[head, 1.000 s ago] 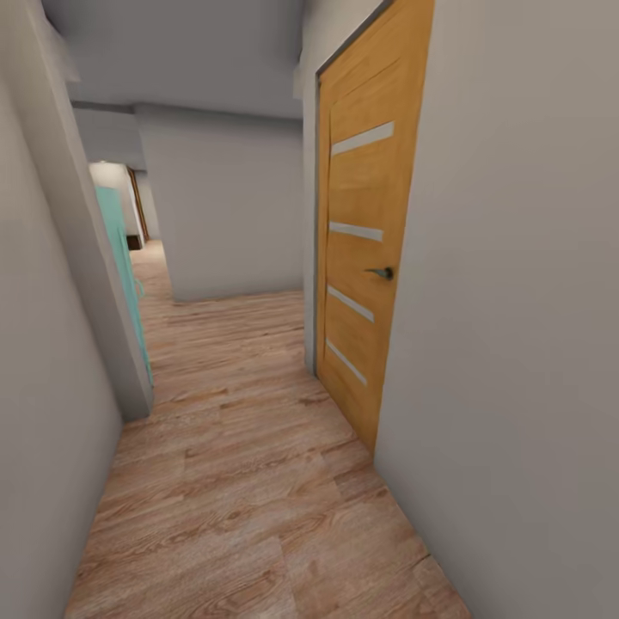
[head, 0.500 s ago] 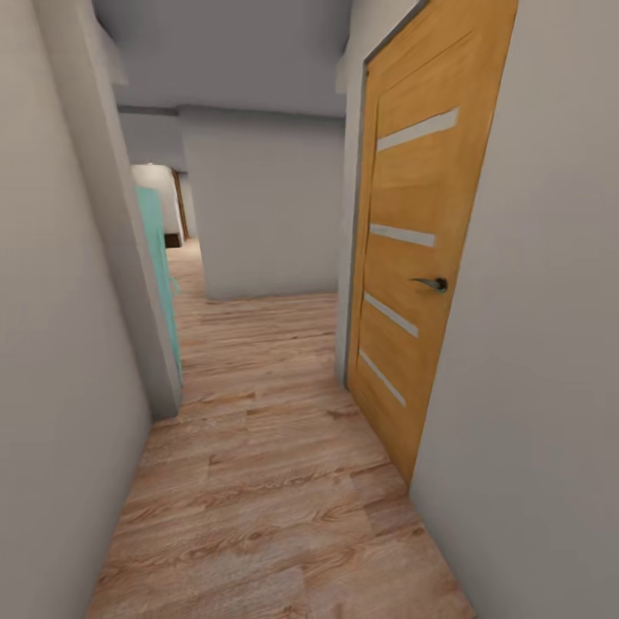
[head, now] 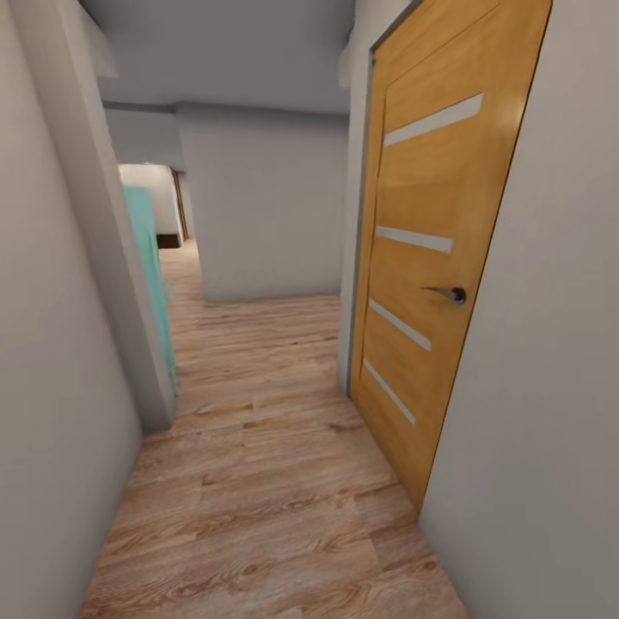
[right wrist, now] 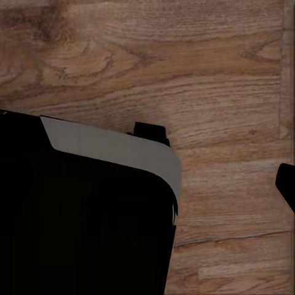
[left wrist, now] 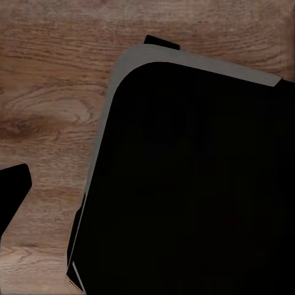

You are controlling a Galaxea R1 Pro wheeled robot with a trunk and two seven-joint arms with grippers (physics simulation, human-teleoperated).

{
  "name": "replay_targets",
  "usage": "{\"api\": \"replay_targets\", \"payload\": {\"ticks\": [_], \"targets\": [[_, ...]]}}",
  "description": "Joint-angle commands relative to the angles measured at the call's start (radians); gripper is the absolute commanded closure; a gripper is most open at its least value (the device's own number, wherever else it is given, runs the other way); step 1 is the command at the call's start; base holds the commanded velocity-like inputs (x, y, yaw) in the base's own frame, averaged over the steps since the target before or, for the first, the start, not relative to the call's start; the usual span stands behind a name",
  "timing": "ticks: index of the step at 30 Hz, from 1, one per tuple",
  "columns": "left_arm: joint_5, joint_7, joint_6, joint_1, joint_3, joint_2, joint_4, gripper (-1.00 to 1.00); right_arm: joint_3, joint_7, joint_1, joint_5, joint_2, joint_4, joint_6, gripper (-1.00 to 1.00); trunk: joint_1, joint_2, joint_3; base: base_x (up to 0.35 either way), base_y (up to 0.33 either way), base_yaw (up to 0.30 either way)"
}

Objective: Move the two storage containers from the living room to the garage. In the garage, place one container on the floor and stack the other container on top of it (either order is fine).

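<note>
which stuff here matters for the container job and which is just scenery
Job-related:
- none of the task's things shows in these views; the robot is in a hallway

Just scenery:
- orange wooden door with its handle
- teal door
- wood-plank floor
- grey walls

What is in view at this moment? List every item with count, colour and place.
door: one, orange-brown wood with four pale strips, shut, in the right wall of the corridor
door handle: one, dark metal, at mid height on that door
turquoise panel: one, likely a door, at the left behind a wall edge
floor: light wood planks, running across the corridor; also seen under both wrist cameras
walls: pale grey, on both sides and across the far end
dark doorway: one, brown, far down the left passage
robot base: black body with a grey rim, above the planks in both wrist views
</note>
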Motion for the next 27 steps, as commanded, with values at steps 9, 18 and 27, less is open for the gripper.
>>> {"api": "replay_targets", "payload": {"ticks": [9,18,27], "targets": [[0.001,0.001,-0.001,0.0,0.005,0.0,0.0,-1.0,0.011,0.001,-0.001,-0.005,0.001,0.003,-0.006,-1.0,0.001,0.0,-0.001,0.322,0.0,0.009],[0.001,0.0,-0.001,0.0,0.005,0.0,0.0,-1.0,0.016,0.001,-0.001,-0.006,-0.001,0.002,-0.006,-1.0,0.001,0.0,-0.001,0.322,0.0,0.239],[0.001,0.001,-0.002,0.0,0.005,-0.001,0.0,-1.0,0.017,-0.001,-0.001,-0.007,-0.001,0.002,-0.006,-1.0,0.001,0.0,-0.001,0.322,0.0,0.275]]}}
